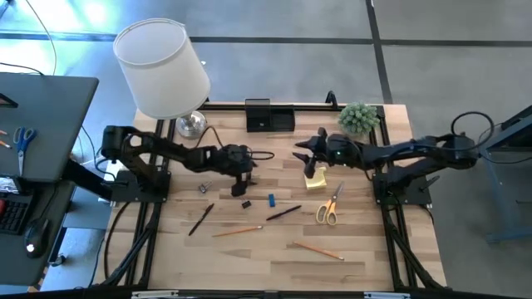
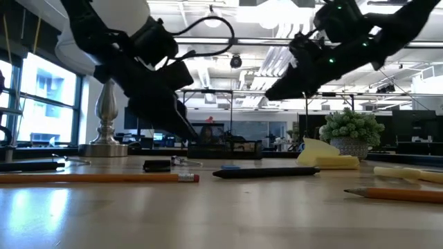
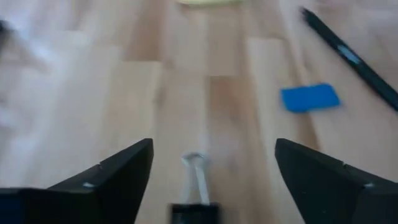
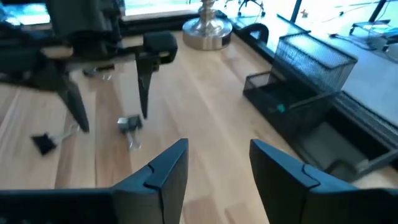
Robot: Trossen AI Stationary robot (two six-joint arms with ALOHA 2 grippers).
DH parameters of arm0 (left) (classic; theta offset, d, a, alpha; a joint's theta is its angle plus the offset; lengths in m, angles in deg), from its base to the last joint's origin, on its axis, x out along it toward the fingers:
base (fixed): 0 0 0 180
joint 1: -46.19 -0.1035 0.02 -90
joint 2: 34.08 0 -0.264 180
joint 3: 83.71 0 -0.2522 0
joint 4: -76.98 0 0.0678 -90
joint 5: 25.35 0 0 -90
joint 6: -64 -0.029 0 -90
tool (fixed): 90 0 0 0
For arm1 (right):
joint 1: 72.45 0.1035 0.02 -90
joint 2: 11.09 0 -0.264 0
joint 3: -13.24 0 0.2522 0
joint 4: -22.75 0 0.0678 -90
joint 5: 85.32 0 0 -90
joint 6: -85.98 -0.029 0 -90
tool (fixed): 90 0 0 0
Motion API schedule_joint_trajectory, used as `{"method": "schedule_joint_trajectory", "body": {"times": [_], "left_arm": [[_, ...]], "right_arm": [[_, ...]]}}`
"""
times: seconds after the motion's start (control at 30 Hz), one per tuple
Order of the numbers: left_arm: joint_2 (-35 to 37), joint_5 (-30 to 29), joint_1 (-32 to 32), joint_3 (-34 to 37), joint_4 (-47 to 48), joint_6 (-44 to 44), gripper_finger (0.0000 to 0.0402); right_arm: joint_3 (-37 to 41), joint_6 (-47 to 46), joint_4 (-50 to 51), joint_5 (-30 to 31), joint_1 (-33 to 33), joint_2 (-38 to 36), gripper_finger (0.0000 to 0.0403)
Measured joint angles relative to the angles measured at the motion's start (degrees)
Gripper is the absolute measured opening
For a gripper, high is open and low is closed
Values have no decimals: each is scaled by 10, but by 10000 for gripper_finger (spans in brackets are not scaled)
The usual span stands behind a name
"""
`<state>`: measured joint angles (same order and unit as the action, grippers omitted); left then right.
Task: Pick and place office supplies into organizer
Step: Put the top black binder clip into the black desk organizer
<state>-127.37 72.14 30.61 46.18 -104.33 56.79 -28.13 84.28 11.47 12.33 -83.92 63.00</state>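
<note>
Wooden tabletop (image 1: 274,257), with supplies scattered across the middle. Left gripper (image 1: 242,187) low over the centre-left, jaws spread wide and holding nothing, straddling a binder clip (image 3: 194,202) that lies flat on the wood between the fingers (image 3: 118,177). Second clip (image 1: 202,188) just beside, toward the lamp (image 1: 163,71). Blue piece (image 1: 271,199) close by, next to a dark pen (image 1: 283,213); another pen (image 1: 201,218) further left. Two pencils (image 1: 237,232) nearer the front edge, well apart from each other.

Right gripper (image 1: 312,152) raised above the tabletop near the yellow pad (image 1: 316,178), jaws parted and empty, pointing toward the left arm. Orange scissors (image 1: 329,208) lying beside the pad, toward the front. Small plant (image 1: 359,118) at the far right corner.

Black mesh organizer (image 1: 269,117) at the far edge, centre, standing apart from both grippers; taller cup section and lower tray (image 4: 283,102) visible in the right wrist view, something small and teal lying in the tray, cannot tell what. Blue-handled scissors (image 1: 23,139) off on the side desk at left.
</note>
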Motion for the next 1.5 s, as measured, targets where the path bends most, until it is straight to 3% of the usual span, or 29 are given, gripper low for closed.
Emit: {"method": "schedule_joint_trajectory", "body": {"times": [0.13,0.3,0.63,1.0,1.3,1.5], "left_arm": [[0,20,-10,-6,44,-23,281],[0,-30,-10,-5,76,-30,254],[0,-39,-10,-5,112,-29,250],[-35,-56,-10,-7,87,-19,238],[-33,-56,-9,-6,86,-25,206],[-33,-76,-8,-16,94,-66,162]], "right_arm": [[25,2,-16,14,10,-3,167],[35,16,-16,16,10,-2,167],[35,52,-14,16,10,-2,167],[35,67,-30,17,10,-2,167],[35,63,-31,17,10,-2,167],[35,60,-31,17,10,-2,167]]}}
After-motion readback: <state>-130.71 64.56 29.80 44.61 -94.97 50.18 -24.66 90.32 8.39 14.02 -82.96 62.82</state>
